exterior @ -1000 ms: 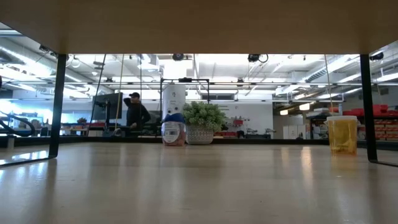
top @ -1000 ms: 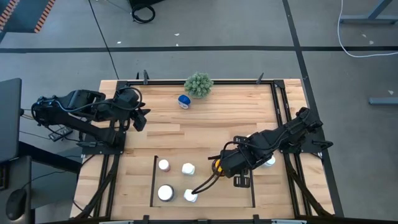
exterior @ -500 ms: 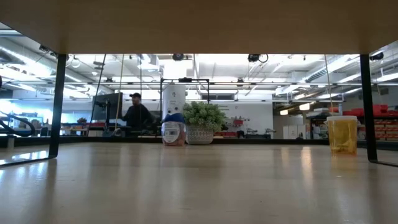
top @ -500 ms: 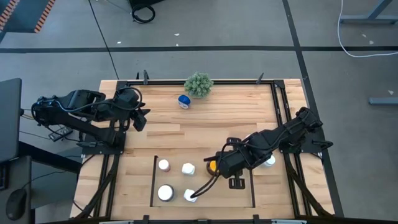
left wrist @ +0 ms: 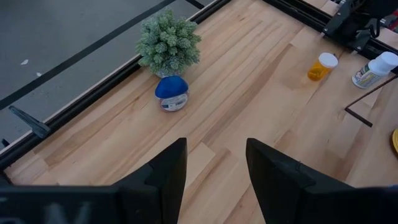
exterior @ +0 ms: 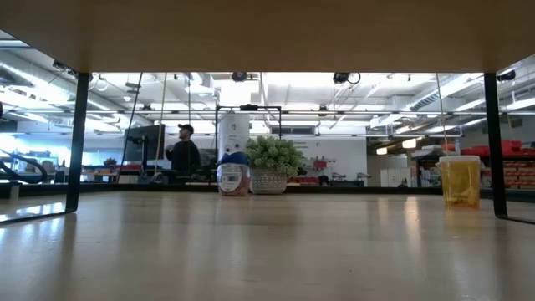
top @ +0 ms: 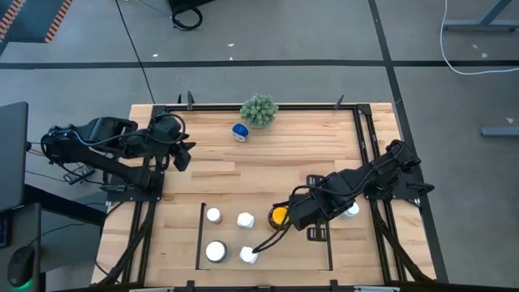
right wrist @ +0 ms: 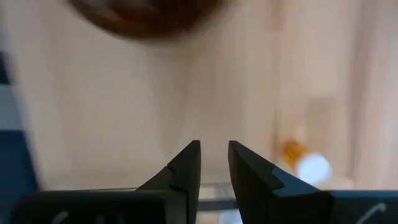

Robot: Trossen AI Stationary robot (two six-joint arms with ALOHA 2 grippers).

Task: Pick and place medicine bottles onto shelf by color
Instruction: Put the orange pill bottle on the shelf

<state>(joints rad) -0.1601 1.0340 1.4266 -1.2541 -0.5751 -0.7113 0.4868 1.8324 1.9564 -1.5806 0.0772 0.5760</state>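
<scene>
We see the right hand (top: 285,221), its jaws nearly closed, over the shelf (top: 200,235).

Bare desk (top: 243,174) lies ahead of the left tool (top: 185,154) — the blue bottle (top: 240,131) and plant (top: 259,110) stand beyond.

a light wood table (top: 268,166) carries a green spiky plant ball (top: 259,110) and a blue bottle (top: 240,131) side by side near its far edge. its black-outlined shelf (top: 200,235) holds four white-capped bottles (top: 245,220) and a yellow-capped one (top: 279,216).
</scene>
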